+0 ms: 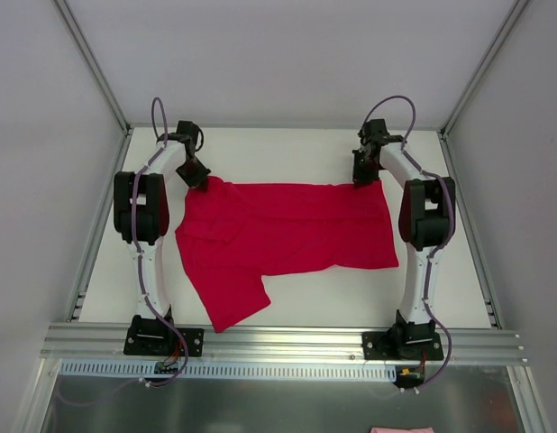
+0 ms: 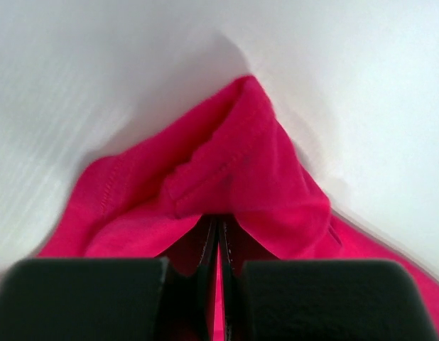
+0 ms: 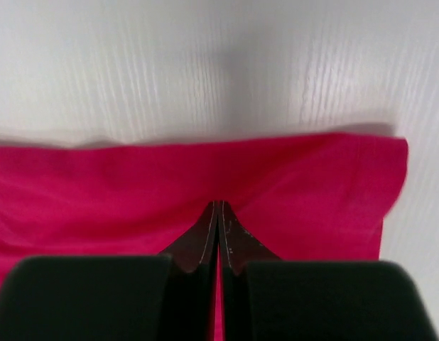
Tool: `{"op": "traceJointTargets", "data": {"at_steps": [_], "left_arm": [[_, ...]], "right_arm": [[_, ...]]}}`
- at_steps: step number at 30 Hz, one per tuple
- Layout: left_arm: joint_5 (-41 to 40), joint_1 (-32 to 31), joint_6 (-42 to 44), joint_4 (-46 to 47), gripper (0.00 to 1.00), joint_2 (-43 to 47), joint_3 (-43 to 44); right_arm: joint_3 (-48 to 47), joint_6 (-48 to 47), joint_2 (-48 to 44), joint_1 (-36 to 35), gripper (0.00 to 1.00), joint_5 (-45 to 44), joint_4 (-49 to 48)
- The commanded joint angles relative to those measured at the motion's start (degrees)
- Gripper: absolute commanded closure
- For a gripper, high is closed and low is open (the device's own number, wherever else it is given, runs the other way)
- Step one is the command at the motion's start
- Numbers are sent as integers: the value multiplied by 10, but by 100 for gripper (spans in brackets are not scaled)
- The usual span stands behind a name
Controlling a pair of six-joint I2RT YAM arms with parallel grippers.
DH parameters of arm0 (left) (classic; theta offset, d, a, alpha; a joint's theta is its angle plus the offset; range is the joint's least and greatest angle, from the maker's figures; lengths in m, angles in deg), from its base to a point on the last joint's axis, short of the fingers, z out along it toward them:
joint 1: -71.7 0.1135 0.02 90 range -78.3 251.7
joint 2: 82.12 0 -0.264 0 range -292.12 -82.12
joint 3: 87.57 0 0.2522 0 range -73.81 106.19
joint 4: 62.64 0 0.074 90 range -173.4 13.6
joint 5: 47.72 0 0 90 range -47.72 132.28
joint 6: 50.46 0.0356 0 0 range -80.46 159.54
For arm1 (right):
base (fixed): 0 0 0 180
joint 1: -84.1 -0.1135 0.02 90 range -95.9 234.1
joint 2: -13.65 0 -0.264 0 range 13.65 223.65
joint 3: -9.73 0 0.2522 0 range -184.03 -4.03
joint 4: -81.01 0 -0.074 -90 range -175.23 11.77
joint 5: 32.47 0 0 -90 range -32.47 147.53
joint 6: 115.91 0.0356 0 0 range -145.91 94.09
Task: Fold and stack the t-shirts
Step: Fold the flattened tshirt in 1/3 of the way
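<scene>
The plain crimson-red short-sleeved t-shirt of thin soft fabric [image 1: 287, 230] is lying spread on the white bench [image 1: 287, 153], between the two arms, with one flap projecting toward the near left.

The left pincer [image 1: 196, 175] is pressing its fingers together on the far-left corner of the garment. In the left wrist view the fabric is peaking up into a ridge where it is gripped.

The right pincer [image 1: 361, 179] is pinching the far edge close to the far-right corner, where the cloth is lying flatter.

Judgement: gripping both far corners at once is stretching the far edge into one straight line, so that the garment lies flatter. Stacking is not yet begun.
</scene>
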State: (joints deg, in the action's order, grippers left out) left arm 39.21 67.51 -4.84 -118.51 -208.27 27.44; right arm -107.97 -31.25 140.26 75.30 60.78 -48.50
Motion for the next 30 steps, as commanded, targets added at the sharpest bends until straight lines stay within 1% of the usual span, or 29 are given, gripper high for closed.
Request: {"op": "traceJointTargets", "data": {"at_steps": [1, 4, 5, 9, 10, 13, 18, 20, 23, 26, 30], "left_arm": [[48, -6, -12, 29, 100, 72, -12], [41, -15, -4, 30, 100, 102, -34], [43, -18, -1, 33, 100, 110, -43], [64, -20, -3, 43, 100, 138, -95], [70, -21, -4, 48, 100, 152, -126], [82, -23, -14, 64, 100, 169, -183], [81, -29, -29, 60, 100, 175, -235], [75, -32, -30, 60, 100, 174, -244], [68, -32, -30, 69, 100, 165, -252], [61, -31, -30, 61, 100, 146, -243], [17, -28, -25, 34, 100, 129, -219]], "right_arm": [[12, -15, -105, 4, 99, -16, -10], [36, -13, -144, 4, 99, -14, -10], [57, -12, -153, 4, 99, -15, -10], [109, -14, -199, 4, 99, -23, -24], [115, -14, -207, 4, 99, -24, -22], [121, -14, -233, 4, 99, -25, -8], [119, -5, -290, 1, 99, -19, 13], [126, -2, -325, -10, 99, -4, 11], [149, -15, -360, -31, 99, -8, 9], [167, -20, -402, -39, 99, -14, 17], [180, -35, -451, -40, 99, -52, 36]]}}
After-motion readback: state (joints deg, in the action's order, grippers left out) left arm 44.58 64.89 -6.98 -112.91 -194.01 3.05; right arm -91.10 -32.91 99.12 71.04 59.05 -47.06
